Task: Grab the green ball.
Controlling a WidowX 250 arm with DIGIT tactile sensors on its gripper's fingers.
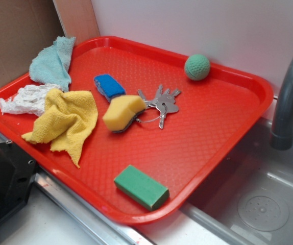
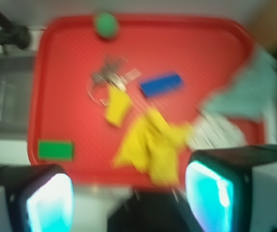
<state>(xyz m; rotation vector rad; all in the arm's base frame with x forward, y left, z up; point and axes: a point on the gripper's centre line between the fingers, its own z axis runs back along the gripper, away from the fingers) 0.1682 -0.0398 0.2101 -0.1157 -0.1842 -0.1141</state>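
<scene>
The green ball (image 1: pixel 197 67) is a small teal dimpled sphere lying by the far edge of the red tray (image 1: pixel 223 127), next to the white wall. In the blurred wrist view the green ball (image 2: pixel 105 24) is at the top edge of the tray (image 2: pixel 71 72). My gripper (image 2: pixel 129 198) is high above the tray. Its two cyan-padded fingers (image 2: pixel 49 203) stand wide apart with nothing between them. The gripper does not show in the exterior view.
On the tray lie a yellow sponge (image 1: pixel 123 113), a bunch of keys (image 1: pixel 161 103), a blue block (image 1: pixel 108 86), a green rectangular block (image 1: pixel 141 187), a yellow cloth (image 1: pixel 67 120), a white rag (image 1: pixel 26 98) and a light-blue cloth (image 1: pixel 52 62). A sink with a grey faucet (image 1: pixel 289 92) lies right.
</scene>
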